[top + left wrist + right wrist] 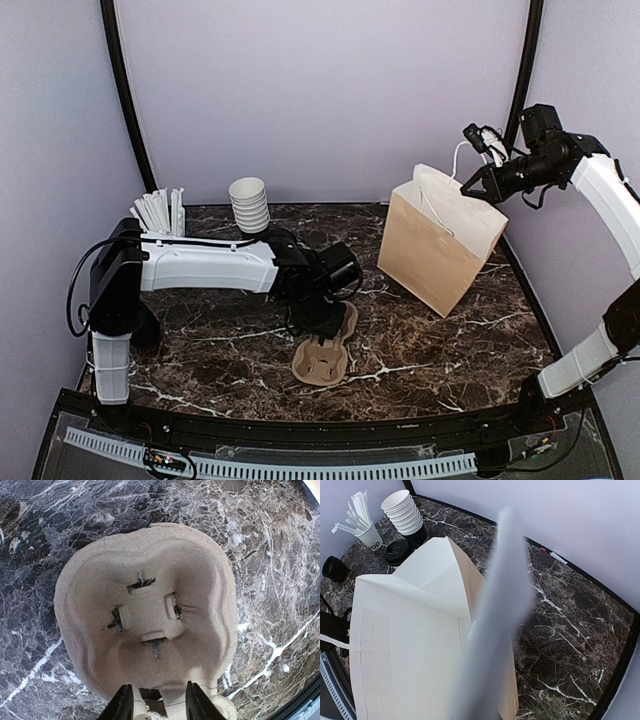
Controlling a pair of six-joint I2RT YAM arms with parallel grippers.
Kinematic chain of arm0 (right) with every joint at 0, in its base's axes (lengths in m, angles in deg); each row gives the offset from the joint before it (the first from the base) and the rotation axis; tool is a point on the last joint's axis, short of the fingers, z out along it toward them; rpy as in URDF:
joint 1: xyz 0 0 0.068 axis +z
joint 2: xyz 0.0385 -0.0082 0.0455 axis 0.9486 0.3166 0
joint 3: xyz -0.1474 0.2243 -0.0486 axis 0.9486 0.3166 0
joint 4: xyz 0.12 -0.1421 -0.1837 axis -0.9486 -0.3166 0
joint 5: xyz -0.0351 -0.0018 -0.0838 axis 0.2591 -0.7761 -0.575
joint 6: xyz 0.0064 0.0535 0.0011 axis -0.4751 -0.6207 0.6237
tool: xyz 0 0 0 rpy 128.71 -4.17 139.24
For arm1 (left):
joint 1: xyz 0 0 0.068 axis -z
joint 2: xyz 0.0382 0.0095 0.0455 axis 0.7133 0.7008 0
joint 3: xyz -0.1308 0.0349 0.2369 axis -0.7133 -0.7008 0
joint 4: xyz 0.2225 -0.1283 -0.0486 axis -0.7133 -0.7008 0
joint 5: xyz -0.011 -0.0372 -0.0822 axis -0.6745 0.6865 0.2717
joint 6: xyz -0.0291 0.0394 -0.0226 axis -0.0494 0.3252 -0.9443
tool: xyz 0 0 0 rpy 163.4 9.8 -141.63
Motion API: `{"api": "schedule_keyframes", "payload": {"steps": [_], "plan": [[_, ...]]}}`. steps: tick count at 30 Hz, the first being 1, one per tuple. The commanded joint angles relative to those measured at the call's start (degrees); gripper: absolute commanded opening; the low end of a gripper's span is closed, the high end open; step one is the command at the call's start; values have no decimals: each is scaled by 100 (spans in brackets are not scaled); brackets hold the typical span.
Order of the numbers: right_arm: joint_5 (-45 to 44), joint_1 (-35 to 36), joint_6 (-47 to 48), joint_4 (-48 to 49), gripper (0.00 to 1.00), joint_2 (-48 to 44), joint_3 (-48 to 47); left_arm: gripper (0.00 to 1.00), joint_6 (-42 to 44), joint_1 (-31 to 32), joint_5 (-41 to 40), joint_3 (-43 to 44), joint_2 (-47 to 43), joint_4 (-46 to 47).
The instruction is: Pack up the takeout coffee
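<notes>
**Carrier not yet in hand, coffee not yet packed**

A lidded coffee (pixel 398 551) stands on the table (pixel 570 630) just beside the bag (pixel 410 645), near the cup stack (pixel 400 507) and the cup of sticks (pixel 370 534). It shows only in the right wrist view, and it is neither in the bag nor in the carrier (pixel 150 580).

The pulp carrier lies well apart from the coffee, toward the near edge. The left gripper (pixel 160 704) is astride its middle, one finger on each side. The fingers do not yet pinch it.

The right gripper (pixel 470 183) is raised at the bag's white handle (pixel 456 165), and the bag's mouth gapes wide. Its jaws are closed.

The step in hand looks like taking hold of the carrier. To do it well, the left arm should:

- bite deep on the middle, because thin pulp bends and tears at the edge;
- lift level, so the carrier does not sag away from the fingers;
- steer around the bag rather than brush it.

The right arm should hold the handle steady, since a tug could tip the light bag onto the coffee.
</notes>
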Motion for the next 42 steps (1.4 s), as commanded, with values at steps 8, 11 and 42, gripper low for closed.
{"api": "schedule_keyframes", "payload": {"steps": [8, 11, 42], "plan": [[124, 44, -48, 337, 0, -26, 46, 40, -185, 155, 52, 543, 177, -735], [137, 56, -59, 333, 0, 0, 25, 39, -193, 155, 147, 561, 311, -761], [356, 360, 1368, -456, 0, -345, 276, 16, 1081, 267, -853, 1195, -320, -1689]]}}
